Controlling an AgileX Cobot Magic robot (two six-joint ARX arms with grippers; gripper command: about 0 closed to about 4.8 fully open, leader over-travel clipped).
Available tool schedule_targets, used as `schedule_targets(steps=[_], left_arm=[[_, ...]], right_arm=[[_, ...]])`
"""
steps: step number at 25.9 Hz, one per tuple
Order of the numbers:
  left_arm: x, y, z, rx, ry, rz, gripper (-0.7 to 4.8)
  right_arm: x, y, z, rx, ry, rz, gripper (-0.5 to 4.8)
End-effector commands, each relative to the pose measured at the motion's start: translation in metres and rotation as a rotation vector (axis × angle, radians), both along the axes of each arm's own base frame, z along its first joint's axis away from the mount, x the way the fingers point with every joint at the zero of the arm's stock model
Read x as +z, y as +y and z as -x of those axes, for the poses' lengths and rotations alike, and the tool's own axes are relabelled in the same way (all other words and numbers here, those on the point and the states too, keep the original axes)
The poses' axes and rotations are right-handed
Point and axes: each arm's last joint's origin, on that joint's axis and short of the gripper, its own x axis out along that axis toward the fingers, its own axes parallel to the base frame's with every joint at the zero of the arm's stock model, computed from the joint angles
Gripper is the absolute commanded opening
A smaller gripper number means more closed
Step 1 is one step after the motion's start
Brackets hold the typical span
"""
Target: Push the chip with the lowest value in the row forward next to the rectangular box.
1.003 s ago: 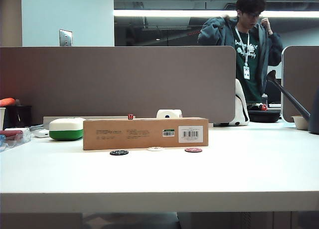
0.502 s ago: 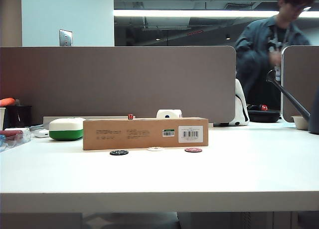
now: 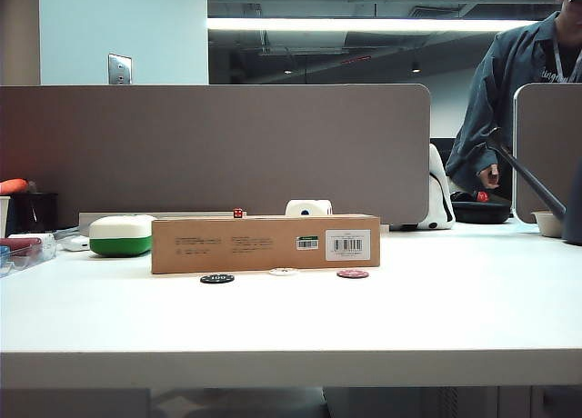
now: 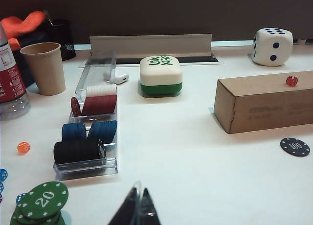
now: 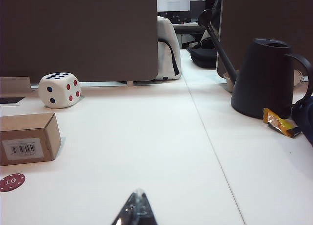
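On the white table (image 3: 473,300), I see the chip (image 3: 283,272) touching the rectangular box (image 3: 265,243) only from outside. Both wrist views miss it; left gripper (image 4: 137,210) and right gripper (image 5: 135,209) hover low, tips pinched together.

Left tool (image 4: 136,210), right tool (image 5: 135,210): both closed.

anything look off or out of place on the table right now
Nothing looks spilled or damaged. The one oddity is a tiny red die sitting on top of the rectangular box. The white chip lies slightly nearer the box than the black 100 chip. Left gripper and right gripper are shut, low over the table.
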Motion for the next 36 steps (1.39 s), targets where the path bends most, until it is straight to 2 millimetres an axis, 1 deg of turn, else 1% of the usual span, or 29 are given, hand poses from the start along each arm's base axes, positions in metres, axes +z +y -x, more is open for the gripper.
schedule_targets(steps=[1, 36], left_arm=[[0.0025, -0.0001, 0.0002, -0.003, -0.014, 0.000, -0.05], [0.0025, -0.0001, 0.0002, -0.003, -0.014, 0.000, -0.05]], right_arm=[[-0.0002, 0.0006, -0.0003, 0.016, -0.011, 0.002, -0.05], [-0.0002, 0.0008, -0.0003, 0.027, -0.010, -0.005, -0.05]])
